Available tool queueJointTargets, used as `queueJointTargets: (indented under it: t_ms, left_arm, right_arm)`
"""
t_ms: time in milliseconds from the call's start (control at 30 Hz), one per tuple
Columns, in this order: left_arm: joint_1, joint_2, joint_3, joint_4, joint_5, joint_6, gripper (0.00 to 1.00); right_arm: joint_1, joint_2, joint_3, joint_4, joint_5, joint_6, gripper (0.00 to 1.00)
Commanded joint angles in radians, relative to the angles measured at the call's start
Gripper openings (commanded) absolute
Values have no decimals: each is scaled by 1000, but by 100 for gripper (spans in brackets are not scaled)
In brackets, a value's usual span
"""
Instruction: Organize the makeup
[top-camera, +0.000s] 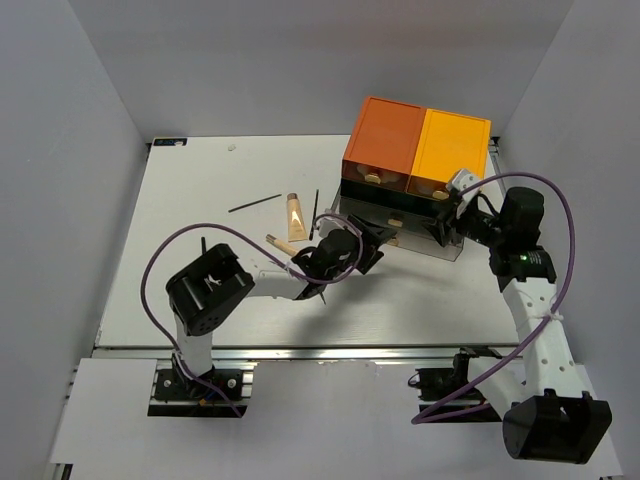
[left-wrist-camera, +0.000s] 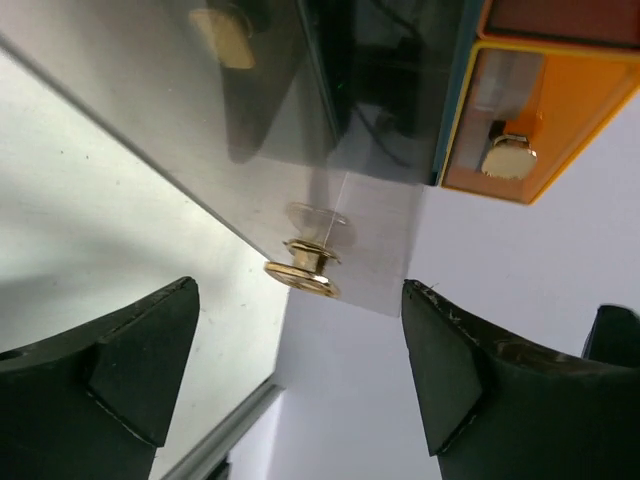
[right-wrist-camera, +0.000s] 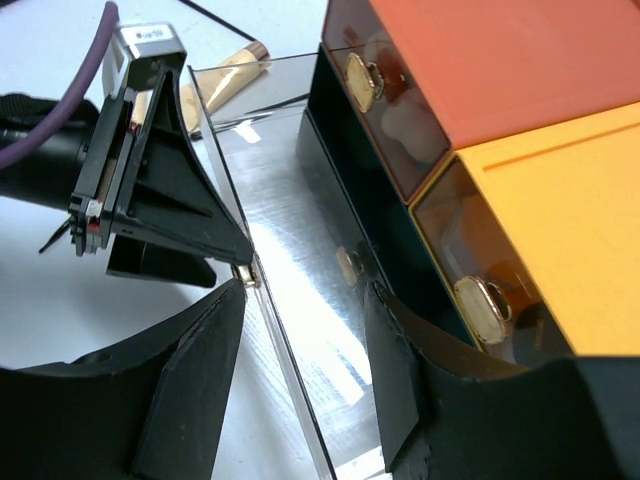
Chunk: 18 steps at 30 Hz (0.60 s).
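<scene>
A beige tube (top-camera: 295, 214), a tan stick (top-camera: 281, 244) and two thin black pencils (top-camera: 254, 203) (top-camera: 315, 212) lie on the table left of the orange-and-dark drawer box (top-camera: 415, 150). The tube also shows in the right wrist view (right-wrist-camera: 235, 70). The box's clear bottom drawer (top-camera: 400, 228) is pulled out. My left gripper (top-camera: 357, 246) (left-wrist-camera: 300, 370) is open, and the drawer's gold knob (left-wrist-camera: 303, 272) sits just beyond its fingertips, untouched. My right gripper (top-camera: 446, 226) (right-wrist-camera: 300, 375) is open and astride the drawer's clear front wall (right-wrist-camera: 290, 330). Brushes, compact and sponges are hidden.
The drawer box stands at the back right with gold knobs (right-wrist-camera: 482, 310) on its upper drawers. The left gripper (right-wrist-camera: 150, 190) is close to my right fingers (right-wrist-camera: 190, 380) at the drawer front. White walls enclose the table (top-camera: 200, 190).
</scene>
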Motion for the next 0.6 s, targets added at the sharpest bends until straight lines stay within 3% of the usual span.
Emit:
queueJointTargets:
  t_ms: [0, 167, 233, 367, 467, 567]
  left_arm:
    - [0, -99, 26, -26, -14, 92, 92]
    - [0, -210, 3, -190, -40, 130, 93]
    - [-1, -304, -46, -280, -69, 126, 93]
    - [-3, -486, -106, -434, -209, 135, 91]
    - [-3, -625, -141, -552, -314, 152, 85]
    - [0, -761, -172, -727, -453, 162, 69]
  right_arm:
    - [-6, 2, 53, -21, -64, -9, 57]
    - [-6, 16, 92, -98, -165, -67, 57]
    - [-4, 36, 120, -194, -281, -145, 57]
    - [60, 88, 185, -327, -390, -219, 52]
    - [218, 112, 195, -337, -303, -199, 49]
    - [439, 143, 166, -227, -89, 9, 44]
